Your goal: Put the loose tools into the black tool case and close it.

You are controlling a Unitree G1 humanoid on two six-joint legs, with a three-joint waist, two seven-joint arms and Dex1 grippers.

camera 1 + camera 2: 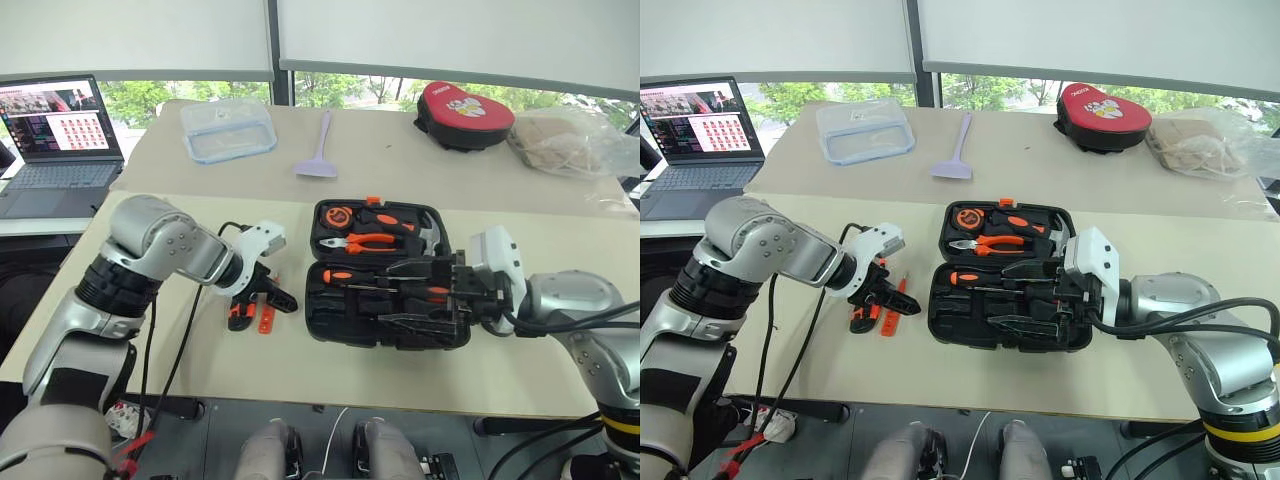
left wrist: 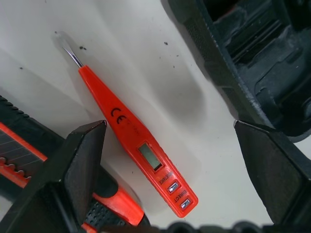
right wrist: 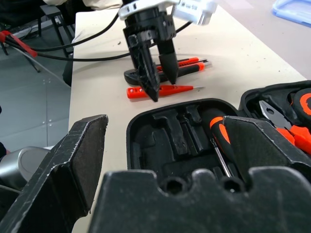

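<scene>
Beside the open black tool case [image 1: 385, 300], the left gripper [image 3: 155, 73] — fingers spread — hangs over a slim orange tester pen [image 2: 137, 148]; the right gripper [image 1: 440, 295] gapes, empty.

On the tester pen [image 2: 137, 150] I can read a CE mark on its orange body, and the word DIRECT beside one of its two small buttons. I can't make out the second button's label.

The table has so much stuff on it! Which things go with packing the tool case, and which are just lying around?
For the job: black tool case, tester pen, utility knife, left gripper.

Just lying about: lilac spatula, clear box, red pouch, laptop.
</scene>
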